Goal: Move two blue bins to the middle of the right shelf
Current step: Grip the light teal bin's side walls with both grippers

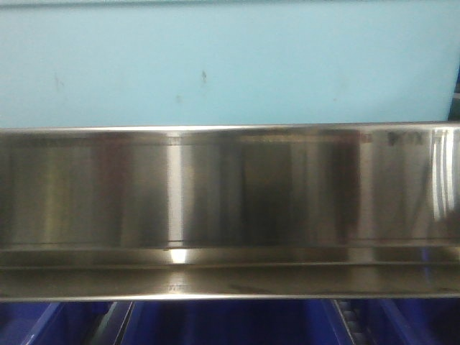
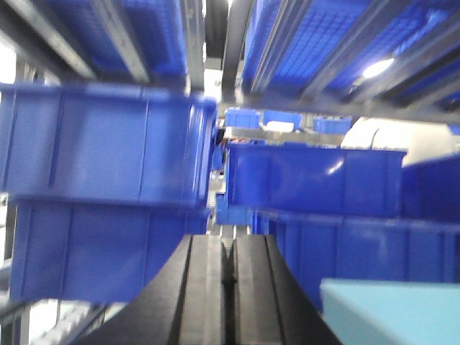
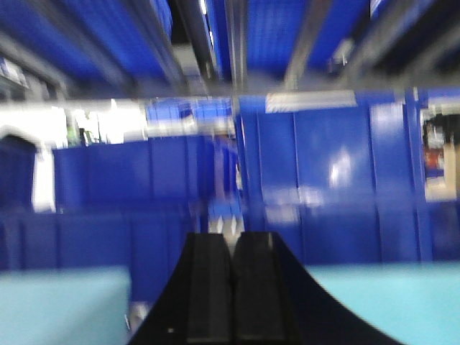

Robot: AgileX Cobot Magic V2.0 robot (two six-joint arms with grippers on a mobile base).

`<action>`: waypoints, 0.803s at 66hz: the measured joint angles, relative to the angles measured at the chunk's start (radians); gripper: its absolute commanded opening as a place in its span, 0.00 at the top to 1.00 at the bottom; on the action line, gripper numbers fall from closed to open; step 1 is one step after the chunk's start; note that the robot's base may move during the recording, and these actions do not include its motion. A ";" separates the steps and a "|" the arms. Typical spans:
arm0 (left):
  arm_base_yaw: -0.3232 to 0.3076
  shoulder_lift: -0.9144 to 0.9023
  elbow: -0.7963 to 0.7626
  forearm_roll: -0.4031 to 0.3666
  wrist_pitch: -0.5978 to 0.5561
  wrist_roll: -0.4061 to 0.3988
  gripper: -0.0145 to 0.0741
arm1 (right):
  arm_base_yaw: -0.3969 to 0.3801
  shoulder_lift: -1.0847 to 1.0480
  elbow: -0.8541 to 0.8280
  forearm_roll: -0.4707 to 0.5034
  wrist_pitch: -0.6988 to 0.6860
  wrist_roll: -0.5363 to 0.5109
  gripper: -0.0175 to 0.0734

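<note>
Along the bottom edge of the front view, blue bins [image 1: 223,323] show only as a dark strip under a steel shelf rail [image 1: 230,208]. In the left wrist view, the left jaws rise from the bottom centre, pressed together and holding nothing. A stacked blue bin [image 2: 100,151] fills the left half of the frame above and ahead of them, well apart. A second bin [image 2: 309,180] sits at centre right.

In the blurred right wrist view, the right jaws are likewise shut and empty at the bottom centre, with a wall of bins [image 3: 323,180] ahead at centre right, not touching.

The bins look like stiff moulded plastic with smooth, likely slippery walls. Their contents cannot be seen, so their weight is uncertain. The turned-over top rim looks the surest place to pinch, once the jaws have spread.
</note>
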 measured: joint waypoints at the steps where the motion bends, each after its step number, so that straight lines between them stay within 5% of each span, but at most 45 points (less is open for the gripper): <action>1: 0.000 0.003 -0.019 0.002 0.017 0.000 0.81 | 0.000 0.000 -0.024 0.002 0.021 0.000 0.99; 10: 0.000 0.071 -0.198 0.033 0.173 0.000 0.56 | 0.000 0.072 -0.253 0.004 0.193 0.000 0.90; 32: 0.000 0.345 -0.488 0.040 0.441 0.000 0.22 | 0.000 0.313 -0.487 0.008 0.303 0.000 0.17; 42: -0.033 0.483 -0.596 0.032 0.544 0.000 0.16 | 0.001 0.389 -0.500 0.011 0.326 0.000 0.19; 53: -0.191 0.641 -0.711 0.023 0.628 0.000 0.16 | 0.082 0.504 -0.596 0.026 0.436 -0.002 0.19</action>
